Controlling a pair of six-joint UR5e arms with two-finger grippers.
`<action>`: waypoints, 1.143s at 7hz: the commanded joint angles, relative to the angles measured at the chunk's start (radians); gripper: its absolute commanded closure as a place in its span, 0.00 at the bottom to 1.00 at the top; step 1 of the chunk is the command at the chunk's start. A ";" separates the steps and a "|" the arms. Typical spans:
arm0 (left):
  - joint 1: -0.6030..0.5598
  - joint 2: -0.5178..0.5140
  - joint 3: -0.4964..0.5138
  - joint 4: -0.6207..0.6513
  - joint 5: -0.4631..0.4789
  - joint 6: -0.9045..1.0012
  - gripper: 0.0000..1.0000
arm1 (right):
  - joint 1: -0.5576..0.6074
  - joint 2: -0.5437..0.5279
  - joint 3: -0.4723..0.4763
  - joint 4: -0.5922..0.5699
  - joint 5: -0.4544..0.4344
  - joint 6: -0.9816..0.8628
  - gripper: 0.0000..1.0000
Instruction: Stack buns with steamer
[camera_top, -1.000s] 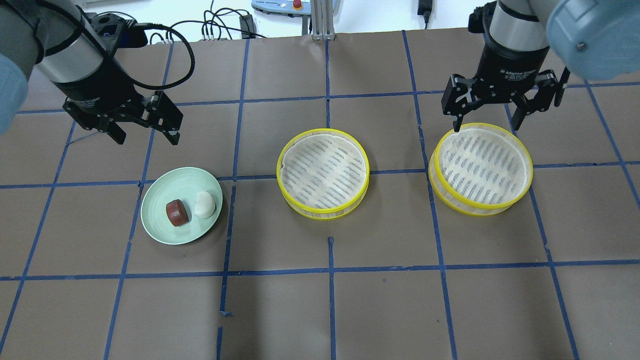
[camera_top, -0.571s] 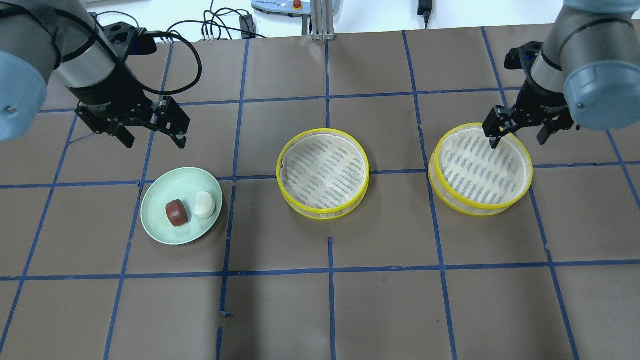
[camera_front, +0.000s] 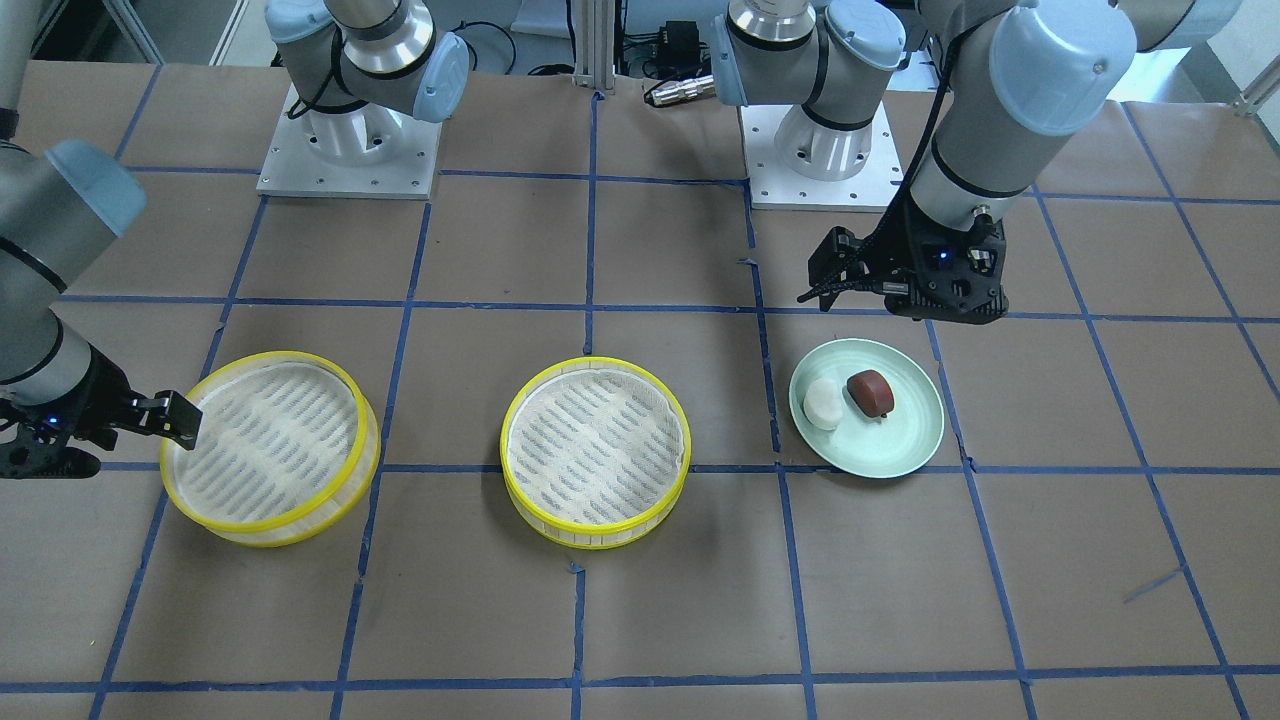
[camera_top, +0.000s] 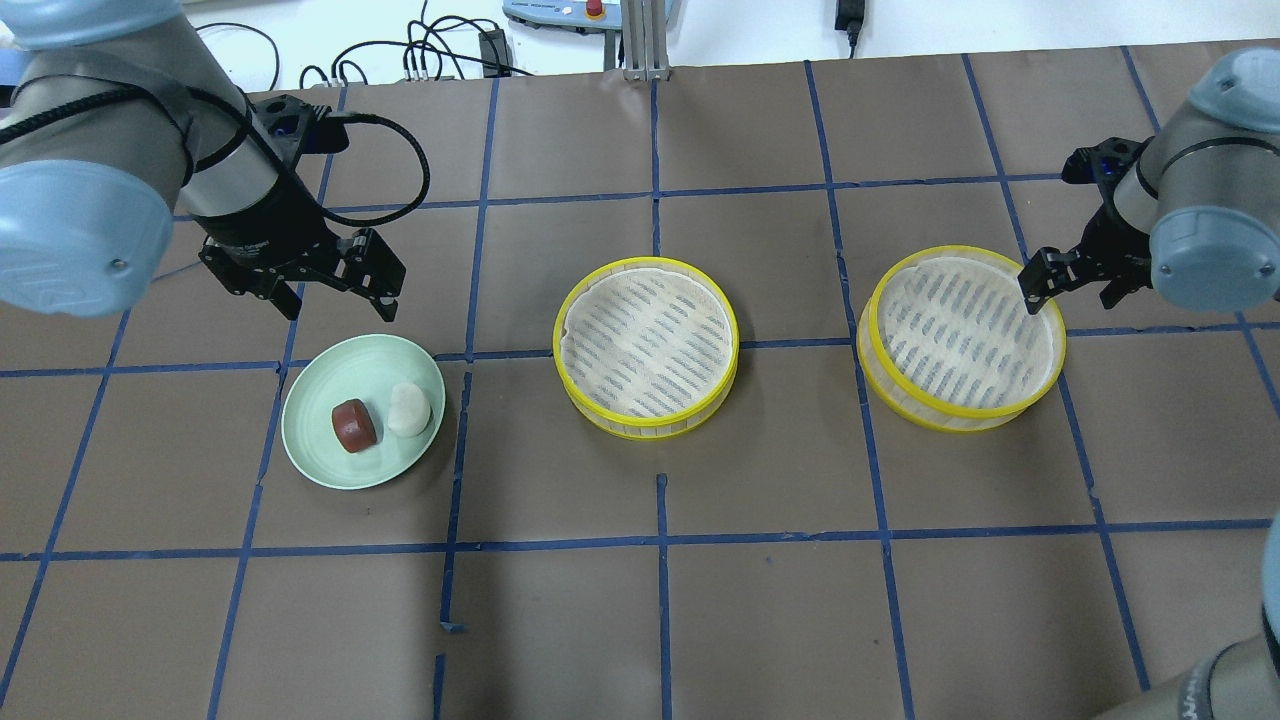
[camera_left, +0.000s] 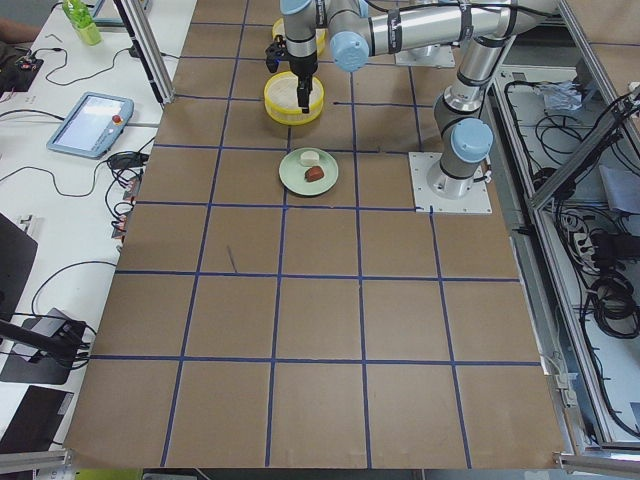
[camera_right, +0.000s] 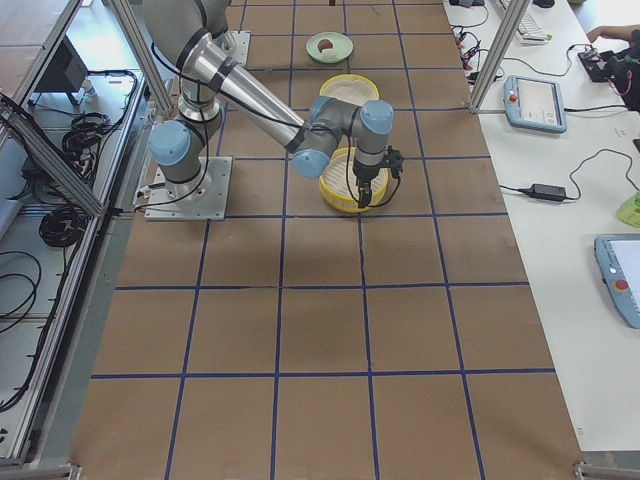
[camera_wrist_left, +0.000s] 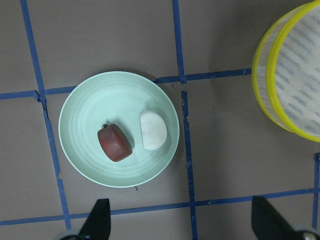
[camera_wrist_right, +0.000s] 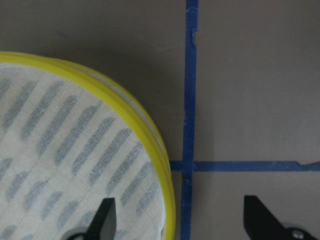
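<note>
Step in hand: approach, nothing gripped yet.

- Both buns sit on the green plate, the white bun just beside the brown bun. Neither steamer is loaded.
- Your left gripper hangs over the plate's far edge, jaws spread wide and empty.
- Your right gripper is at the right-hand rim of the right steamer, jaws apart. The wrist view puts one finger over the mesh and one outside the wall.
- The middle steamer stands alone between the two.

Next move, as I read it: bring the left gripper over one bun and come down with the fingers on its free sides, since the neighbour crowds it. The right only needs to drop and close on the rim.

Since a second ago, the left gripper has slid nearer the plate. The right has swung from the steamer's far rim round to its side. The buns, plate and steamers haven't shifted.
</note>
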 joint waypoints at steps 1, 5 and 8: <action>0.000 -0.061 -0.137 0.217 0.002 0.000 0.00 | -0.004 0.025 0.003 -0.012 0.031 -0.008 0.41; 0.002 -0.243 -0.252 0.525 0.035 0.001 0.04 | -0.033 0.020 0.020 -0.001 0.033 -0.045 0.96; 0.003 -0.245 -0.265 0.518 0.041 -0.005 0.39 | -0.035 -0.006 -0.027 0.081 0.039 -0.045 0.95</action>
